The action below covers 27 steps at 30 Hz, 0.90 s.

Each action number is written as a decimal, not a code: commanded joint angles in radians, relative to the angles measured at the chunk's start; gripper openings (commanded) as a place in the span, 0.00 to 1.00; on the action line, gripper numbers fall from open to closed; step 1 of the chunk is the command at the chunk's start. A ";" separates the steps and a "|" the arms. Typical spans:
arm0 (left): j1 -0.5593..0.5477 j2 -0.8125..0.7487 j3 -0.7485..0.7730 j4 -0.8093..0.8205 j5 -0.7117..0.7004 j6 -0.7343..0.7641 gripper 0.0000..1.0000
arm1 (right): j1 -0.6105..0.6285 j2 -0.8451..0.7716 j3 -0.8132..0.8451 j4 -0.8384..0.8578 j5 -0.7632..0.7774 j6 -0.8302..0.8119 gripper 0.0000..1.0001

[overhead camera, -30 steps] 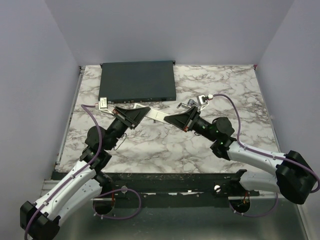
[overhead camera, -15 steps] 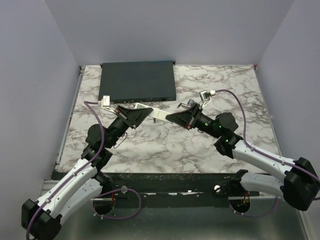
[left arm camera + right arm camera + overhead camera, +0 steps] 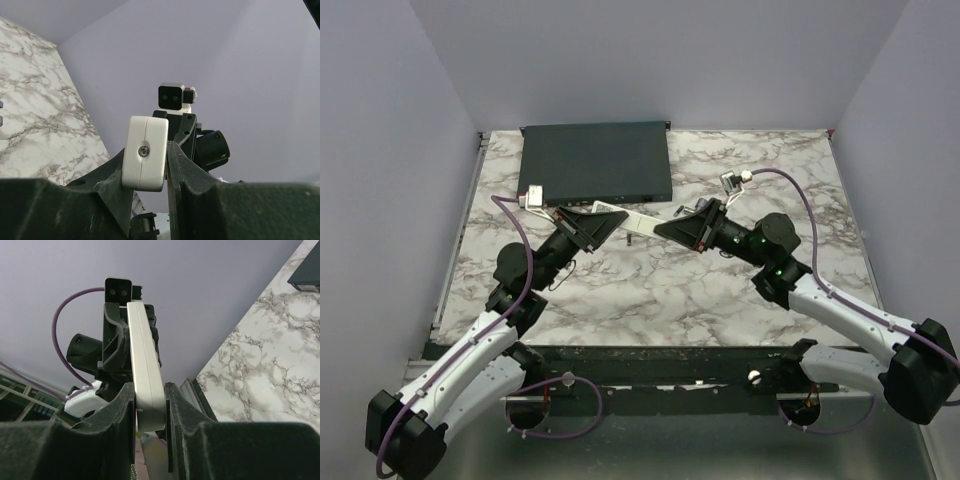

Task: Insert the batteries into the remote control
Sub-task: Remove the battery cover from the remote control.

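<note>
The remote (image 3: 638, 219) spans the gap between the two grippers, an end pinched in each. It sits just in front of the box (image 3: 595, 160), over the middle of the table (image 3: 650, 290). The left gripper (image 3: 610, 216) has its fingers (image 3: 114, 175) pressed onto one end. The right gripper (image 3: 663, 228) clamps the other, fingers (image 3: 125, 405) flat against both sides. Both arms reach forward and inward, so the grippers point at each other, nearly tip to tip. Both wrist views see the table off to one side. The remote is a slim, plain white bar. The left wrist view shows a seam and a small screw-like dot on its end. It clears the table.
</note>
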 commanded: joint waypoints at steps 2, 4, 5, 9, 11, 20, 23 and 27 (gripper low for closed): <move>-0.011 0.012 0.044 0.048 0.172 0.038 0.07 | -0.035 0.033 0.049 -0.156 0.013 -0.097 0.01; -0.008 0.011 0.045 0.051 0.182 0.038 0.11 | -0.049 0.035 0.052 -0.167 0.008 -0.100 0.01; -0.006 0.011 0.045 0.052 0.187 0.038 0.16 | -0.055 0.036 0.054 -0.168 0.003 -0.099 0.01; -0.001 0.004 0.041 0.050 0.189 0.038 0.23 | -0.075 0.050 0.055 -0.168 -0.027 -0.087 0.01; 0.004 0.000 0.038 0.049 0.189 0.035 0.23 | -0.077 0.057 0.054 -0.166 -0.038 -0.083 0.01; 0.039 -0.026 0.017 0.059 0.174 0.011 0.33 | -0.084 0.042 0.038 -0.165 -0.049 -0.079 0.01; 0.044 -0.029 0.015 0.063 0.175 0.007 0.44 | -0.085 0.037 0.027 -0.164 -0.049 -0.074 0.01; 0.045 -0.024 0.010 0.073 0.180 -0.001 0.44 | -0.086 0.032 0.019 -0.155 -0.048 -0.065 0.01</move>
